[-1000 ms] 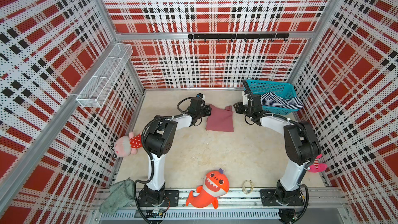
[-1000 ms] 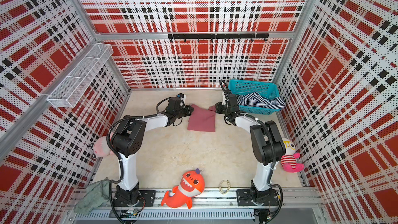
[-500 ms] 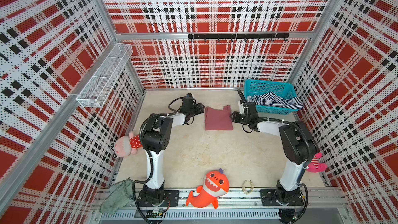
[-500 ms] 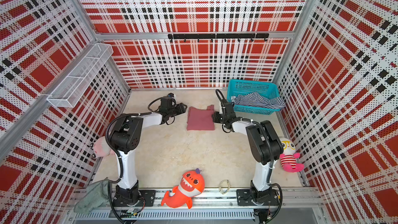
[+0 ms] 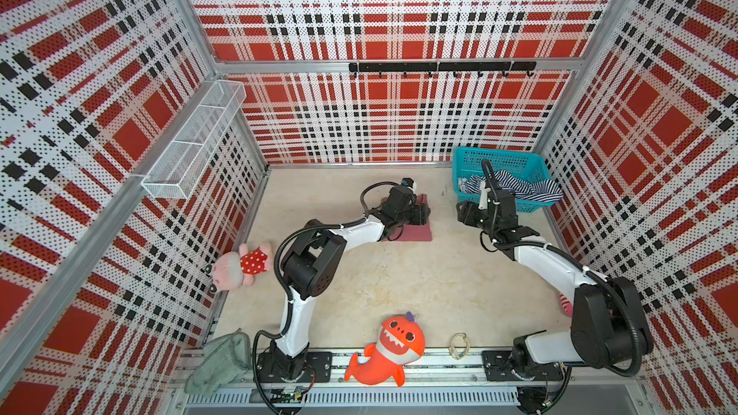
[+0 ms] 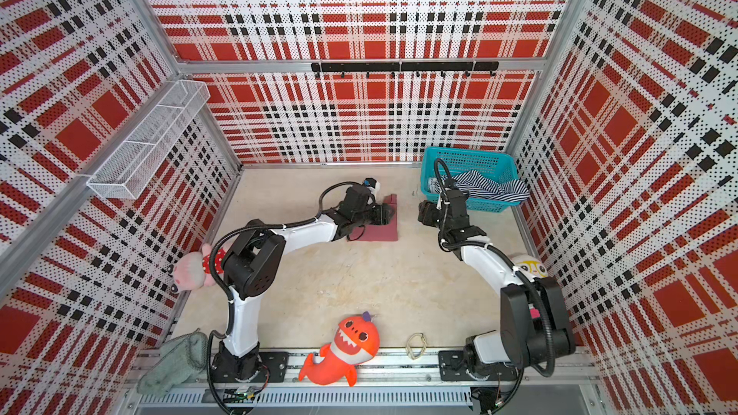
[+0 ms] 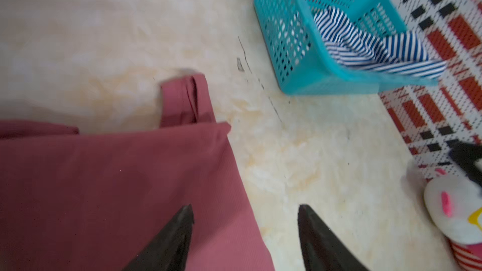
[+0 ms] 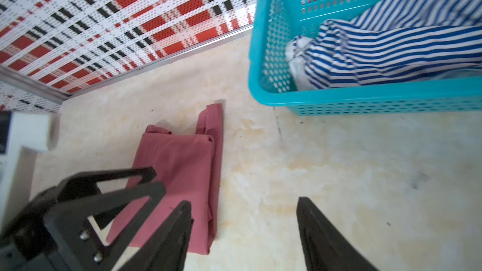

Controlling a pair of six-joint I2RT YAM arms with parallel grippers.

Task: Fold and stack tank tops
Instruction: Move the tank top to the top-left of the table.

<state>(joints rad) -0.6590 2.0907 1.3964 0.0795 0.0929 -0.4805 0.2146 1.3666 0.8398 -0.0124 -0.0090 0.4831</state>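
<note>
Step in hand, as judged: the fold of the maroon tank top looks done or nearly so. The striped tank top is not yet started.

The maroon tank top is laid flat as a compact rectangle on the table, far centre. One strap is seen poking past the far edge of the fold, so a tidy-up may be wanted. The striped tank top is bunched in the teal basket in the far right corner, with part draped over the near right rim.

Left gripper: jaws parted wide, nothing held. It is positioned low over the right edge of the maroon tank top, one finger above cloth and the other above bare table. Contact with the cloth cannot be confirmed.

Right gripper: jaws parted wide, nothing held, nothing touched. It is positioned above bare table between the maroon tank top and the basket, just beside the basket's near left corner.

Next move, as judged: the striped tank top is to be fetched by the right gripper, the nearer one. A pinch on a raised bunch inside the basket is called for, then a lift clear of the rim, then a spread on free table. Both arms will likely be needed for flattening.

Risk: the draped cloth may snag the mesh, and the basket may be dragged along.
</note>
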